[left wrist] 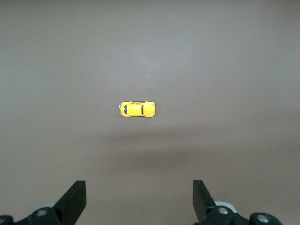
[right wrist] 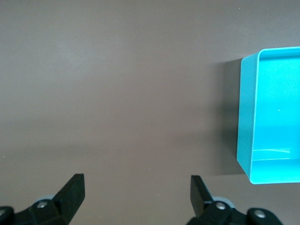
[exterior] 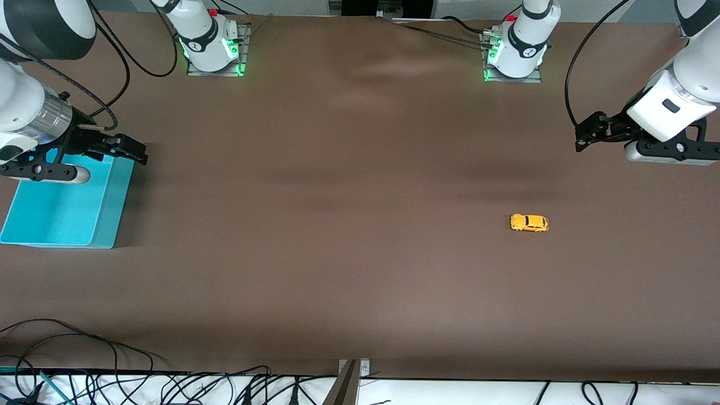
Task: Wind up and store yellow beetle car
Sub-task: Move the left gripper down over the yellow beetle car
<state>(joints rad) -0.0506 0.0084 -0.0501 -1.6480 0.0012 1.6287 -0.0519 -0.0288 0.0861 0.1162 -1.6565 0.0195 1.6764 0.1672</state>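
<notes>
The yellow beetle car (exterior: 529, 223) stands alone on the brown table toward the left arm's end; it also shows in the left wrist view (left wrist: 136, 108). My left gripper (exterior: 580, 139) is open and empty, up in the air over bare table, apart from the car; its jaws stand wide in its wrist view (left wrist: 139, 201). My right gripper (exterior: 135, 151) is open and empty, in the air over bare table beside a cyan bin (exterior: 115, 202). Its wrist view (right wrist: 137, 199) shows bare table between the jaws.
The cyan bin, empty, sits at the right arm's end of the table and shows in the right wrist view (right wrist: 281, 103). Cables (exterior: 84, 382) lie along the table edge nearest the front camera. A brown cloth covers the table (exterior: 337, 225).
</notes>
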